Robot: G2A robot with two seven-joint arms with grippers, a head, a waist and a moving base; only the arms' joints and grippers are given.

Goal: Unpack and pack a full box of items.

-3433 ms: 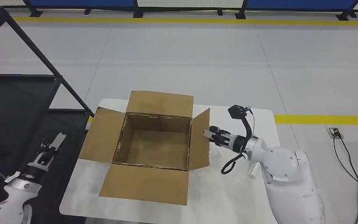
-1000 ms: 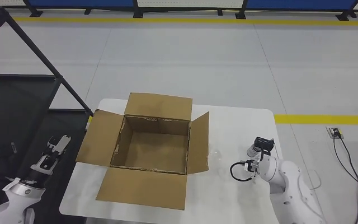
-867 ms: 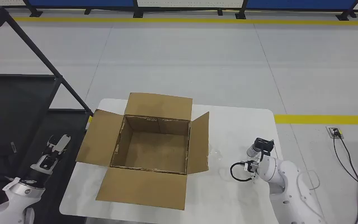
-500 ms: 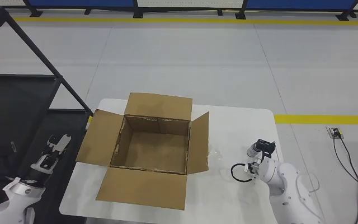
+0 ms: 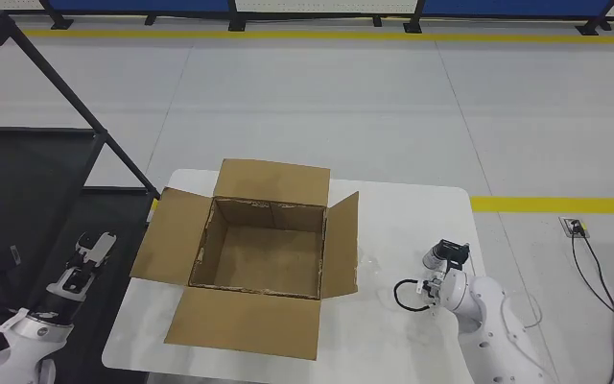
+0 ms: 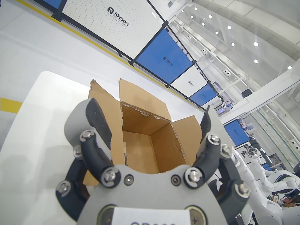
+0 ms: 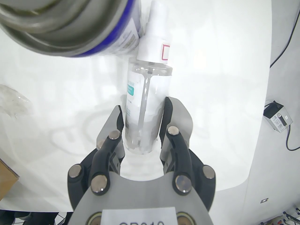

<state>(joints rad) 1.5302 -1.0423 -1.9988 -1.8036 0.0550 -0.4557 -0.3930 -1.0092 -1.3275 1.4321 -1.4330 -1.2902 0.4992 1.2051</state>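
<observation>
- The left gripper (image 6: 150, 112) hung off the table's left edge, higher than the box's rim and off to its left. Its fingers were spread wide with nothing between them.
- The white table (image 5: 403, 206) carried the cardboard box (image 5: 259, 254) on its left half.
- The box stood open with all four flaps folded outward. The right flap stood more upright than the others. Inside, I could see only bare cardboard floor.
- A scrap of crumpled clear plastic (image 5: 367, 261) lay on the table just right of the box's right flap.
- The right gripper (image 7: 143, 115) was low over the near right part of the table, well apart from the box. Its two fingers were closing on a clear spray bottle (image 7: 146, 90) near the base.
- The bottle's white cap pointed away from the gripper, and a thin tube ran down inside it.
- A metal can (image 7: 70, 17) with a blue and white label lay right beside the cap. From where I stood I could not tell whether they touched.
- On the floor past the table's right edge sat a small grey unit (image 5: 574, 228) with a cable.
</observation>
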